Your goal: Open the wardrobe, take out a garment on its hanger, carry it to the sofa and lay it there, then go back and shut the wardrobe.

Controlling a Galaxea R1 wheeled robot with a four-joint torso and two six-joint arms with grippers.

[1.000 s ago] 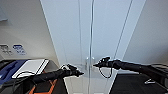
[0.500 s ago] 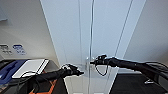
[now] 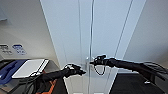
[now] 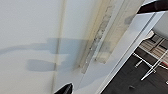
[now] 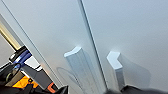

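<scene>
Wardrobe [image 3: 100, 37] is standing straight ahead, both doors sitting shut, seam running down the middle. Two small white handles [image 5: 80, 67] are flanking the seam. Right gripper [image 3: 93, 62] is hovering right at the handles; left gripper [image 3: 82, 72] is hanging just below and beside them. Right gripper's fingers are open; cannot tell left gripper's finger state.
</scene>
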